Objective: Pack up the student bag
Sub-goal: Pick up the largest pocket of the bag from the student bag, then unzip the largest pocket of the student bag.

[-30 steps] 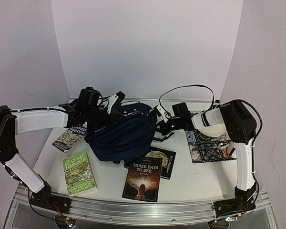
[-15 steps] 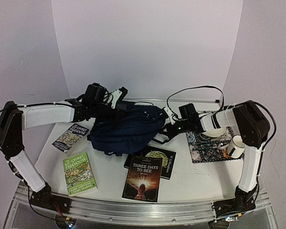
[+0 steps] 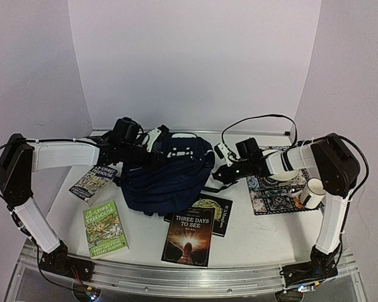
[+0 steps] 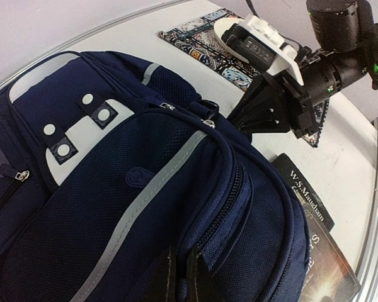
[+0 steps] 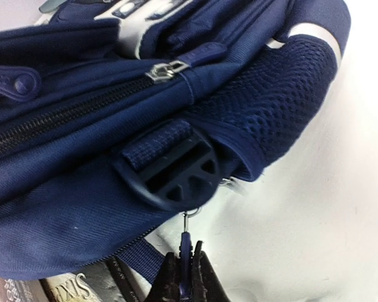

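One student bag [image 3: 167,179], white table [image 3: 258,236], lilac walls [image 3: 189,63]

The bag [image 3: 167,173] lies mid-table [image 3: 246,233]. Left of it lies a book [image 3: 93,181], with a second book [image 3: 105,229] before that. Before the bag, a third book [image 3: 189,236] overlaps a fourth book [image 3: 215,211]. To the right lies a mat [image 3: 271,189], with a cup [image 3: 310,192] at its right edge.

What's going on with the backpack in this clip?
Both arms are working on the student bag in the middle of the table. The left gripper pinches the bag's fabric, while the right gripper is closed on a zip pull at the bag's edge. Four books lie outside the bag, not yet packed.
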### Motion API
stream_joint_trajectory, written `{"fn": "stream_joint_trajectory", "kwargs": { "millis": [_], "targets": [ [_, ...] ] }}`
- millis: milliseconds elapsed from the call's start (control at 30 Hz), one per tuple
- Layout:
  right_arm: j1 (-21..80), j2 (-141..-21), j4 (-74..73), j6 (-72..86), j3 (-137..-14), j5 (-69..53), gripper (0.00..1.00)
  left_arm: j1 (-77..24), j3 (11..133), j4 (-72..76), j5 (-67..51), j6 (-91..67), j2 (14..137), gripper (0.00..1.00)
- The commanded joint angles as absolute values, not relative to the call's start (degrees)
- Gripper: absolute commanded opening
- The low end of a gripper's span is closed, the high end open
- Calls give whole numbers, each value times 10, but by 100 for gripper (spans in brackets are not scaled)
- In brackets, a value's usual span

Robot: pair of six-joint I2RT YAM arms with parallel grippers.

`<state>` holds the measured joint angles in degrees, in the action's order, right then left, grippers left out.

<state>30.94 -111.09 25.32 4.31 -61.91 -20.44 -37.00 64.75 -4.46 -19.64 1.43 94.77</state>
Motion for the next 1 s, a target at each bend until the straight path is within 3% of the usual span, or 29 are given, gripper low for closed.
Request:
{"fn": "stream_joint_trajectory", "kwargs": {
  "millis": [0, 100, 200, 433, 967],
  "targets": [
    [313, -1095, 240, 38, -616, -193, 4, -362, 646, -7, -238, -1, 895, 0],
    [313, -1098, 241, 28, -619, -186, 2, -362, 645, -7, -247, -1, 889, 0],
    [313, -1109, 241, 9, -630, -181, 10, -362, 648, -7, -261, -1, 884, 0],
    [310, -1129, 242, 14, -656, -223, 0, -362, 650, -8, -243, -5, 877, 0],
    [474, -942, 131, 39, -613, -134, 0, -363, 725, -18, -113, -70, 982, 0]
  ]
}}
